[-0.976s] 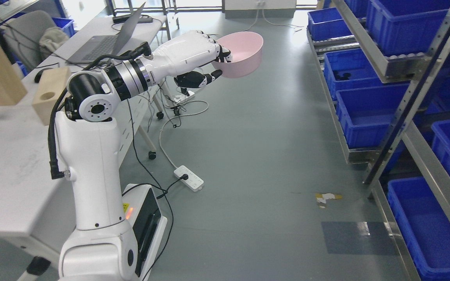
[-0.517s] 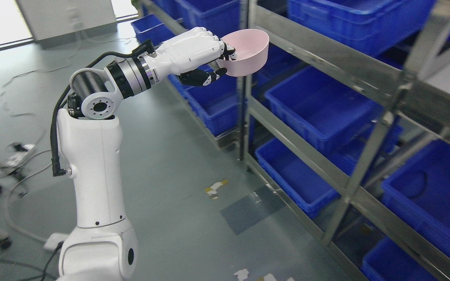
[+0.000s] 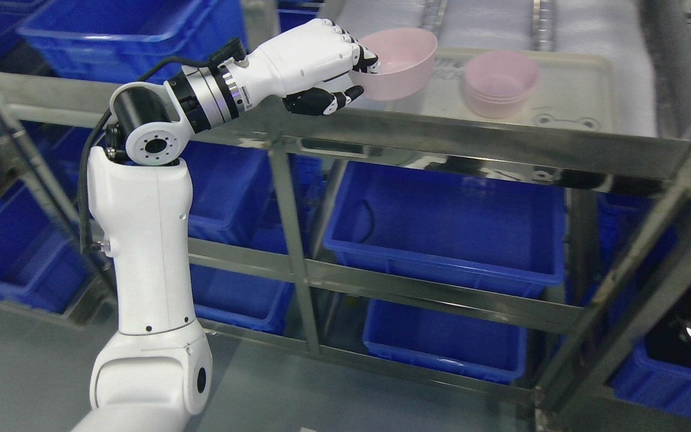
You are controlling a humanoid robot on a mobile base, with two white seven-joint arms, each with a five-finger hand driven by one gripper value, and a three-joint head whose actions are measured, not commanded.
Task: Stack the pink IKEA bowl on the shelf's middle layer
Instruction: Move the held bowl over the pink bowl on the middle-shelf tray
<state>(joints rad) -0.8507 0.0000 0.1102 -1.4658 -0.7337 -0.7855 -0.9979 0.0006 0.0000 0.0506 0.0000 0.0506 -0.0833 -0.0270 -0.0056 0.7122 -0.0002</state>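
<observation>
now the white left hand [image 3: 321,66] grips the round pink plastic bowl [image 3: 399,63] by its rim, above the steel shelf [image 3: 441,135]; carrying step, next nest it onto the pink bowl stack [image 3: 501,84].

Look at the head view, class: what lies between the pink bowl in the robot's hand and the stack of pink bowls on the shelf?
Nothing. Between held pink bowl and stack, the head view shows only bare tray.
</observation>
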